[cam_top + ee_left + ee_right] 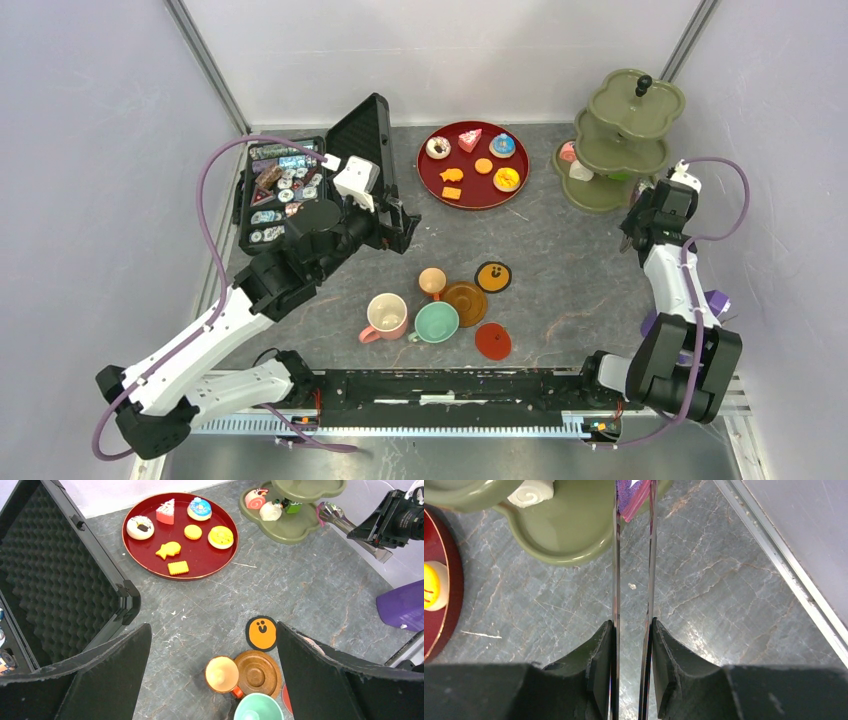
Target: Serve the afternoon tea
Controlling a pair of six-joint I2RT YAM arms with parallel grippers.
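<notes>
The right gripper (631,645) is closed narrowly on the tongs (616,570), its two fingers pressing the thin metal blades together. A pink-purple piece (630,502) sits pinched between the blade tips; what it is exactly cannot be told. The tips reach over the rim of the bottom tier of the green stand (559,535) at the far right corner of the table (724,590), near a white roll (531,492) lying on that tier. The likeliest trouble, as I judge it, comes from the long, springy blades. Any twist of the tongs inside the fingers would swing the tips sideways, and the piece could slip out onto the table short of the tier. The tips could also knock the white roll, or catch the tier above and rock the stand. A sudden release might flick the piece off the rim. The left gripper (212,630) hangs wide open and empty over the middle of the table, near the orange cup (221,674) and brown saucer (257,672), well apart from the stand. More pastries (438,147) lie on the red tray (478,195) at the far edge, and small trinkets in the open case (365,135) at the far left corner.
</notes>
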